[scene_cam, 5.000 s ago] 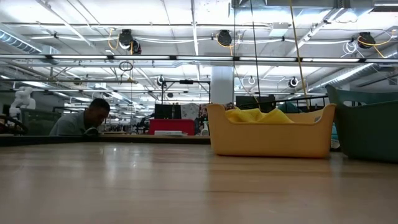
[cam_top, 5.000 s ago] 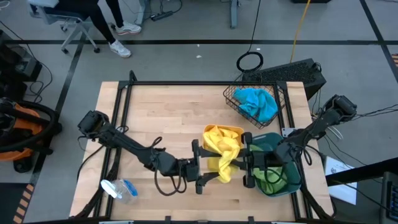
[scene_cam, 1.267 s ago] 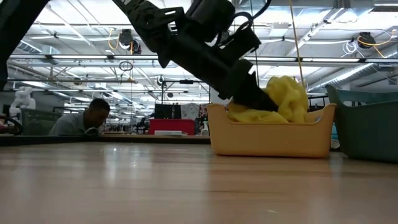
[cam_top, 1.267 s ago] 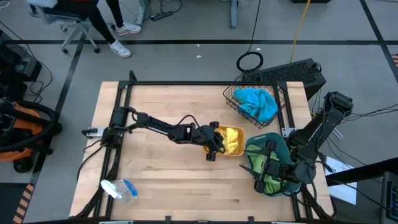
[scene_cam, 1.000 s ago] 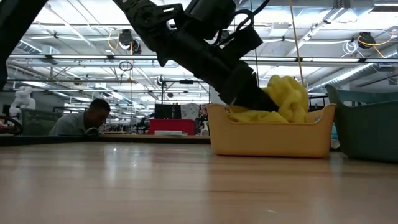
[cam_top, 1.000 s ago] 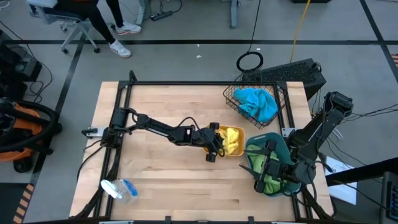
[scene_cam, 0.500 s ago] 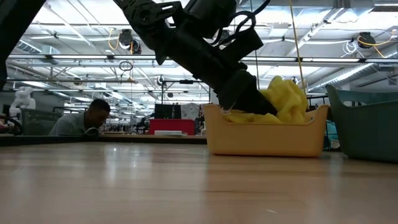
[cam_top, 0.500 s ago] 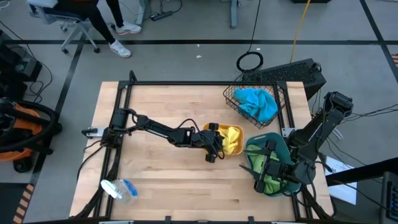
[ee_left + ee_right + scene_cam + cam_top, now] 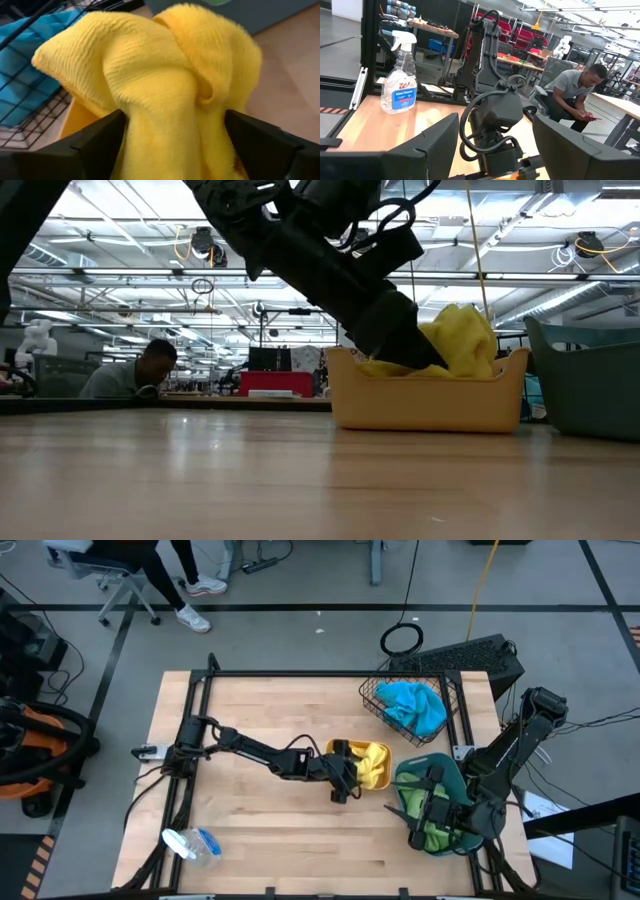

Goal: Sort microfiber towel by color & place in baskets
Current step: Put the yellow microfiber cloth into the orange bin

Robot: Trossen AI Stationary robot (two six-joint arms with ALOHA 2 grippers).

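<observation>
A yellow towel (image 9: pixel 372 765) lies heaped in the orange bin (image 9: pixel 385 748), its hump rising above the rim in the low view (image 9: pixel 460 340). My left gripper (image 9: pixel 350 773) reaches into the bin from the table's left and is open around that hump (image 9: pixel 175 90). My right gripper (image 9: pixel 415 810) is open and empty over the teal bin (image 9: pixel 445 762), which holds a green towel (image 9: pixel 437 835). A blue towel (image 9: pixel 412 705) lies in the black wire basket (image 9: pixel 372 690) at the far right. My left gripper straddles the bunched top of the yellow towel (image 9: pixel 170 130) with its fingers wide apart. The cloth fills the gap and lies against both inner sides. The fingers (image 9: pixel 400 340) slant down from the table's left. The towel rests in the orange bin.
A spray bottle (image 9: pixel 190 843) lies near the table's front left corner. The three containers crowd the table's right half, and bare wood (image 9: pixel 260 710) lies to the left of them. A seated person (image 9: pixel 140 370) shows beyond the table, and another person's legs (image 9: pixel 185 580) at the far left.
The orange bin has slid a little toward the table's left edge with my left gripper still in it. The yellow towel has stayed heaped inside and moved along with the bin.
</observation>
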